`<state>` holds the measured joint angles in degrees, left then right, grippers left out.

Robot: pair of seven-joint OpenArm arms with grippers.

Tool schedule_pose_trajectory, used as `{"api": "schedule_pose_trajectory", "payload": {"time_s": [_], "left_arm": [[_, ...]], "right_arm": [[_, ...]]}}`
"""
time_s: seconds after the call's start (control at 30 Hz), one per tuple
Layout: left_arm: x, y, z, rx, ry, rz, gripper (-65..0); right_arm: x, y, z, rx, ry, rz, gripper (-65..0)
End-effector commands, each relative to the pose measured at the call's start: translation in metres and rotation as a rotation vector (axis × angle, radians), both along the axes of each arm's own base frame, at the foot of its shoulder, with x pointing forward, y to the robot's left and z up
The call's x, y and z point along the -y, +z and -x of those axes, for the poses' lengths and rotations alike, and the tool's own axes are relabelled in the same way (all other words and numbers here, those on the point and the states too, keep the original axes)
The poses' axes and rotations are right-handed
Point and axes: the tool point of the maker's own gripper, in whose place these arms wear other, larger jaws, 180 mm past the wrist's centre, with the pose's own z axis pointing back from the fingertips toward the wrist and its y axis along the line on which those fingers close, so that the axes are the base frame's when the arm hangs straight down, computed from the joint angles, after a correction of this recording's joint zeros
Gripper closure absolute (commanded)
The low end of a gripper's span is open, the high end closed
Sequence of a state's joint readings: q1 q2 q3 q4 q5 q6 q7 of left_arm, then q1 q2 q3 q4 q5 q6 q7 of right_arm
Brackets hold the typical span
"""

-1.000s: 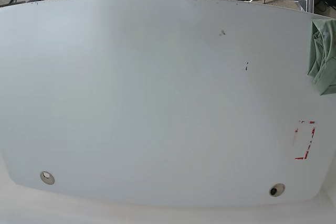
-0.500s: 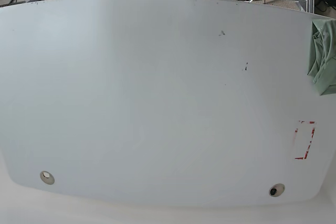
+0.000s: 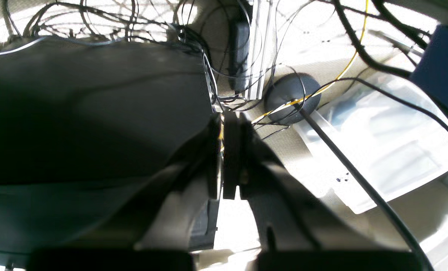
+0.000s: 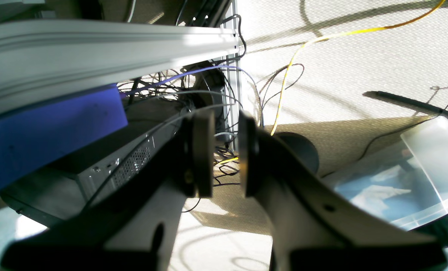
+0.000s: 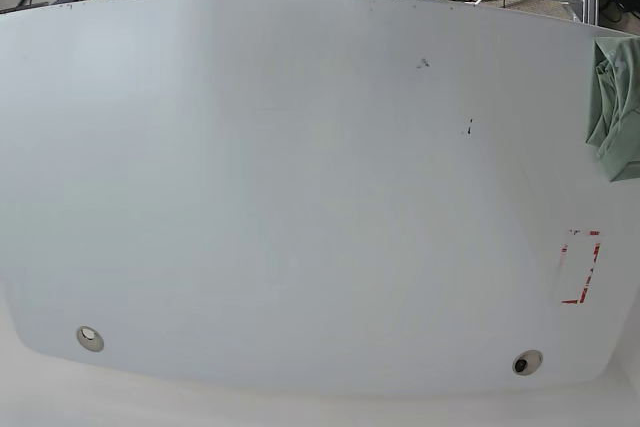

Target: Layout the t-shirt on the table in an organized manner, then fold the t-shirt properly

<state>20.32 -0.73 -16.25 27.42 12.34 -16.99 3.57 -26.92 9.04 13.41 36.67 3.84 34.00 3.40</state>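
Observation:
The sage-green t-shirt lies bunched at the far right edge of the white table, partly cut off by the frame. The tip of an arm just shows at the top edge of the base view. In the left wrist view my left gripper is shut, pads pressed together with nothing between them, over cables and floor. The right wrist view shows my right gripper with a narrow gap between its pads, holding nothing, also over the floor. No shirt appears in either wrist view.
A red tape rectangle marks the table's right side, with cable holes at front left and front right. Below the grippers are tangled cables, a clear plastic bin, an aluminium rail and a computer case.
The tip of an arm has appeared at the top edge of the base view. The shirt and table look unchanged.

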Motion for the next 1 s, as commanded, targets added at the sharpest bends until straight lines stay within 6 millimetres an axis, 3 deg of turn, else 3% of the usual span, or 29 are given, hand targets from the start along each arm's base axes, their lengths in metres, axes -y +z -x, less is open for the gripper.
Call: {"api": "schedule_pose_trajectory", "payload": {"time_s": [0.0,0.2,0.33,0.83,0.97], "left_arm": [[0.003,-0.005,-0.008,0.005,0.019,0.013,0.0],[0.013,-0.01,-0.025,0.028,0.043,0.036,0.0],[0.015,-0.014,-0.046,0.049,0.053,0.026,0.0],[0.009,-0.018,-0.059,0.05,0.05,-0.032,0.0],[0.008,-0.018,-0.06,0.051,0.05,-0.033,0.0]], "right_arm": [[0.002,-0.006,-0.002,-0.016,-0.003,-0.007,-10.6],[-0.004,-0.015,-0.009,-0.041,0.063,-0.008,-10.6],[-0.001,-0.02,-0.016,-0.046,0.094,0.026,-10.8],[0.001,-0.031,-0.037,-0.071,0.193,0.132,-10.8],[-0.01,-0.032,-0.038,-0.068,0.193,0.119,-10.8]]}}
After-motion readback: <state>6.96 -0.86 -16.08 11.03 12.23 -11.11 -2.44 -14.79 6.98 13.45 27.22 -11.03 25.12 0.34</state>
